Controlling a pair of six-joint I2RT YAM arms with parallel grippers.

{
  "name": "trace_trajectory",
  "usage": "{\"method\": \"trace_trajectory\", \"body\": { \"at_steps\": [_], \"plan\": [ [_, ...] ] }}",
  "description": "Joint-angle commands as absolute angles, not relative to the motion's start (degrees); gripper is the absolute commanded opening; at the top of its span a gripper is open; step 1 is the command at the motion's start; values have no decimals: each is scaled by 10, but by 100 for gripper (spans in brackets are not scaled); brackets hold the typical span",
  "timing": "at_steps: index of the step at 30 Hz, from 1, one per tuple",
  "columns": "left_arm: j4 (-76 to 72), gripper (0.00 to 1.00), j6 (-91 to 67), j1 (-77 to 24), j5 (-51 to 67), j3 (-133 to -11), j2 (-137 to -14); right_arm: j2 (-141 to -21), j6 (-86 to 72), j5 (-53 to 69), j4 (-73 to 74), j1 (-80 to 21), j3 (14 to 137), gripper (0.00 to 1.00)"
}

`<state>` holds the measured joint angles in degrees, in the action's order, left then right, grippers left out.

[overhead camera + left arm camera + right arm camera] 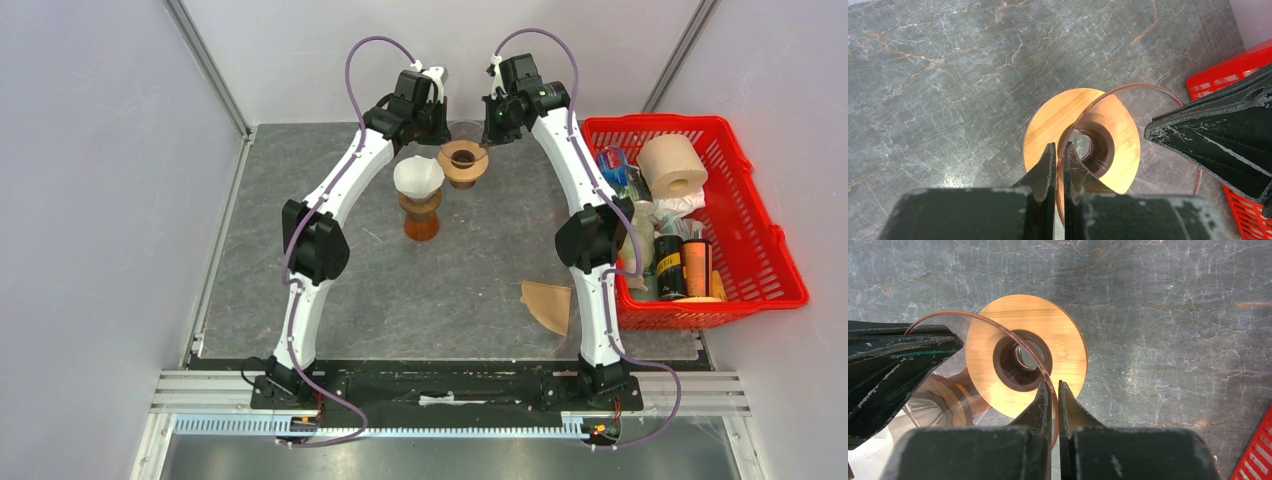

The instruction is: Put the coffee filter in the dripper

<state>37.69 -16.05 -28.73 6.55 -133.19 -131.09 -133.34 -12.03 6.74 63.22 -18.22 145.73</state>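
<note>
L jaws & R jaws each clamped on dripper [1058,335] rim, clear glass hard to see.

Glossy clear dripper [462,162], matt wooden base [1068,342]

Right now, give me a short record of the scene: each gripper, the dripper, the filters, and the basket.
left gripper: shut on the dripper rim
right gripper: shut on the same rim, opposite side
dripper: far centre, wooden collar, no filter inside
brown filter: flat on the table by the right arm's base
white filter: seated in an amber vessel beside the dripper
red basket: right side, holds a paper roll
</note>
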Motion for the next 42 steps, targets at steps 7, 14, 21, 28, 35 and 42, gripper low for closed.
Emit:
{"method": "trace_trajectory", "body": {
  "at_steps": [7,14,21,28,35,42],
  "plan": [
    [531,2,-82,-293,10,-1305,-1410,-1411,-84,38,710,-209,1423,0],
    [523,2,-89,-293,55,-1320,-1391,-1399,-89,38,699,-209,1414,0],
    [434,2,-150,-294,105,-1321,-1341,-1356,-132,38,634,-209,1437,0],
    [414,16,-170,-294,98,-1331,-1326,-1327,-154,42,581,-208,1421,5],
    [402,31,-174,-294,110,-1331,-1321,-1326,-165,58,554,-208,1413,19],
    [401,36,-177,-294,102,-1345,-1325,-1304,-193,56,498,-208,1387,32]
  ]
}}
